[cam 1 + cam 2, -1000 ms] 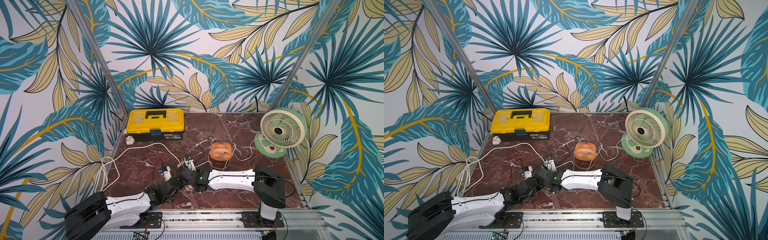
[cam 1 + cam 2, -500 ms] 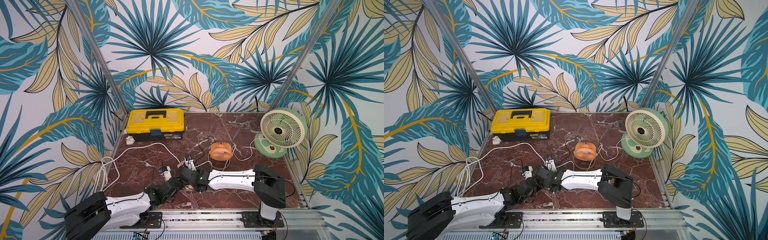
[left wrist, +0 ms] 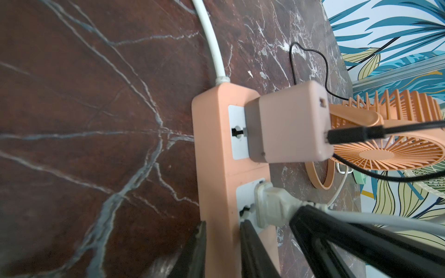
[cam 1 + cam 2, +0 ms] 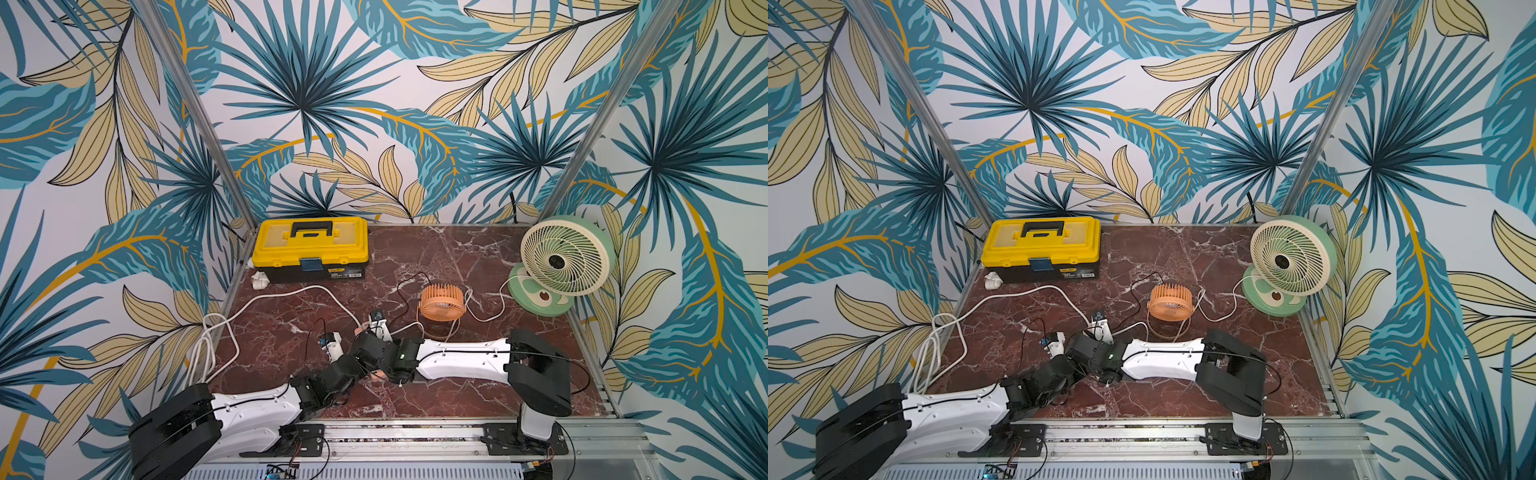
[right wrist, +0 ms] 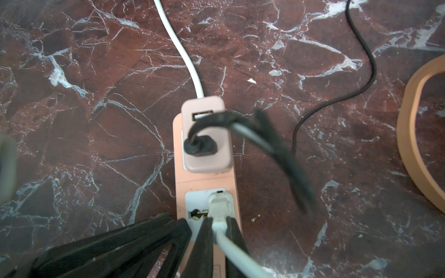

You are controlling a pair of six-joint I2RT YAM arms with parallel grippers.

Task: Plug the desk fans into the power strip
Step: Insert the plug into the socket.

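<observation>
The salmon-orange power strip lies on the marble table, and my left gripper is shut on its body, one finger on each long side. My right gripper is shut on a white plug that sits against the strip's second white socket face. The plug's white cord leads back to the green-and-cream desk fan, upright at the back right. In both top views the two wrists meet over the strip and hide most of it.
A pink USB adapter fills the strip's first socket, its black cable running to a small orange fan close behind. A yellow toolbox stands at the back left. The strip's thick white cord loops off the left edge.
</observation>
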